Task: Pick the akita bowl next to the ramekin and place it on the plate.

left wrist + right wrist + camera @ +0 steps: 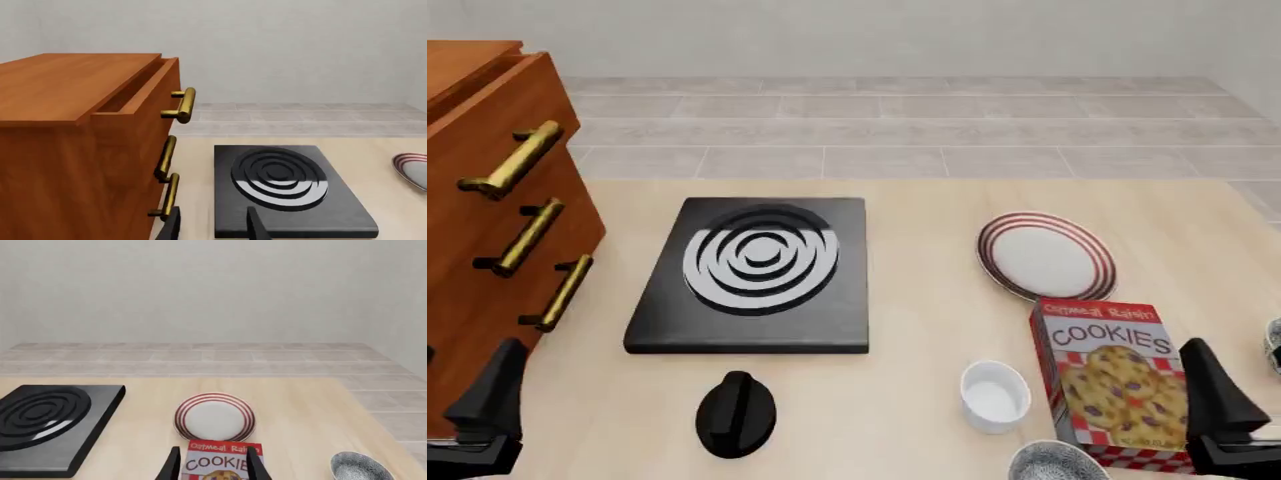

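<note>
While the right hand (pixel 1225 420) gapes empty, the akita bowl (pixel 1057 462) lies just left (beside the ramekin (pixel 994 394)).

Simulated kitchen, plainly rendered. Shown by a black hob (pixel 755 275) with concentric rings and its knob (pixel 735 413) on a pale wooden counter (pixel 908 205), a wooden drawer unit (pixel 487 215) with brass handles, a red-ringed plate (pixel 1046 255), a ramekin (pixel 996 396), a cookie box (pixel 1110 382), tiled floor behind.

You have the akita bowl (pixel 1057 463) at the near edge, just right of the ramekin (pixel 996 395). The cookie box (pixel 1109 382) stands right of both, the plate (pixel 1046 255) behind it.
</note>
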### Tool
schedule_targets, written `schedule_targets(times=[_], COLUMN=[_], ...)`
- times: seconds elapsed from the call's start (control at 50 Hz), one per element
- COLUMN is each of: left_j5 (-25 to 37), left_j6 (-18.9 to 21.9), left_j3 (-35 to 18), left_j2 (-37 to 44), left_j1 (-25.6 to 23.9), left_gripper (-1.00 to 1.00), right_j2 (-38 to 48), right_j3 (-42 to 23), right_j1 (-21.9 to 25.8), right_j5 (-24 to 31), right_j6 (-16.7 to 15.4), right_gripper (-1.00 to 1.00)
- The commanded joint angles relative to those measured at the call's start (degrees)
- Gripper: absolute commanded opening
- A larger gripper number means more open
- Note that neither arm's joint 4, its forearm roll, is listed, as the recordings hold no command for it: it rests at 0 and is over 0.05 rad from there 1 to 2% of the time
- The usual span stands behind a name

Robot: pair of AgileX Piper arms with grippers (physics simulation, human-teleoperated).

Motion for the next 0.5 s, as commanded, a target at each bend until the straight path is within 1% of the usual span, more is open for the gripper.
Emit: schedule_targets(times=[0.02, 0.16, 0.28, 0.36, 0.4, 0.42, 0.44, 0.5], left_j5=[-0.1, -0.1, -0.1, -0.1, -0.1, -0.1, -0.1, -0.1], left_j6=[0.0, 0.0, 0.0, 0.0, 0.0, 0.0, 0.0, 0.0], left_j3=[-0.2, -0.2, -0.2, -0.2, -0.2, -0.2, -0.2, -0.2], left_j2=[0.3, 0.3, 0.3, 0.3, 0.3, 0.3, 0.3, 0.3], left_j1=[0.0, 0.0, 0.0, 0.0, 0.0, 0.0, 0.0, 0.0], left_gripper=[1.0, 1.0, 1.0, 1.0, 1.0, 1.0, 1.0, 1.0], right_j2=[0.4, 2.0, 1.8, 3.6, 6.9, 7.9, 8.5, 10.8], right_j3=[-0.1, 0.0, 0.0, -0.1, -0.1, -0.3, -0.8, -2.2], right_j1=[-0.1, 0.2, 0.9, 1.8, 2.6, 2.6, 2.8, 3.8], right_j5=[0.1, -1.1, -0.7, -2.0, -4.6, -5.4, -5.3, -5.4], right_j6=[-0.2, -0.5, -0.8, -0.9, -1.7, -1.2, -1.0, -1.9], right_gripper=[1.0, 1.0, 1.0, 1.0, 1.0, 1.0, 1.0, 1.0])
